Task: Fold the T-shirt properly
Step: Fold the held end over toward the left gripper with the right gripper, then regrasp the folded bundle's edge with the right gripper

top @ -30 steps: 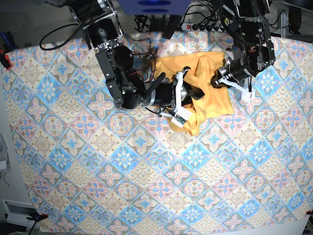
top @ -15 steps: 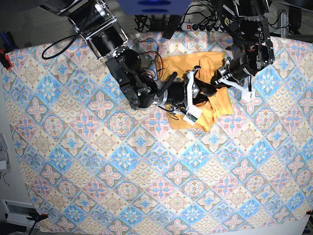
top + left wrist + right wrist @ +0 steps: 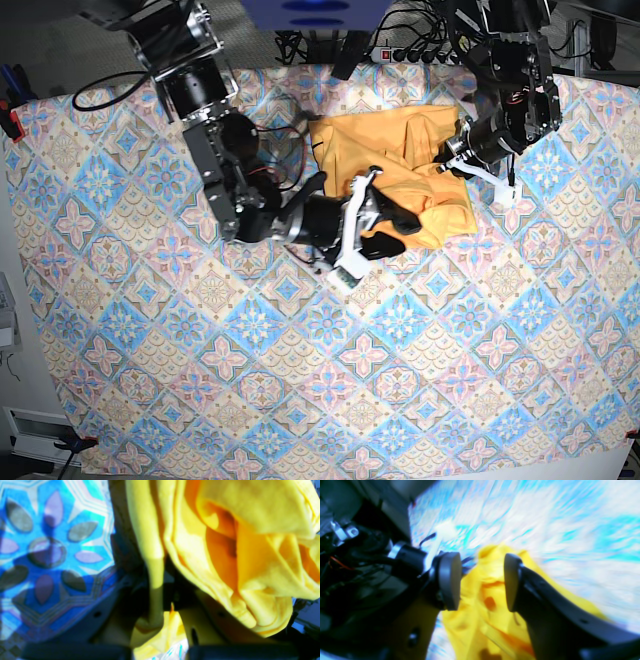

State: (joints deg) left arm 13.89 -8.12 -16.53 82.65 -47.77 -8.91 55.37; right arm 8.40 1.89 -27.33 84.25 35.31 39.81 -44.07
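Observation:
The yellow-orange T-shirt (image 3: 400,160) lies bunched in a rough rectangle at the back middle of the table. My left gripper (image 3: 450,162) is at its right edge, shut on a fold of the cloth. The left wrist view shows a strip of the T-shirt (image 3: 225,555) running down between the dark fingers of the left gripper (image 3: 162,620). My right gripper (image 3: 383,228) hovers at the shirt's front-left edge, open. In the right wrist view its pads (image 3: 450,580) stand well apart, with the T-shirt (image 3: 485,605) lying beyond the gap and nothing held.
The blue-and-pink patterned tablecloth (image 3: 300,380) covers the whole table. A power strip with cables (image 3: 410,52) sits past the left edge. A black clamp (image 3: 10,122) grips the cloth's front-left corner. Both arms crowd the shirt from left and right.
My right gripper carried the shirt's front flap toward the back right, then opened, let it go and drew back to the left. The shirt is now more compact. The left gripper held still.

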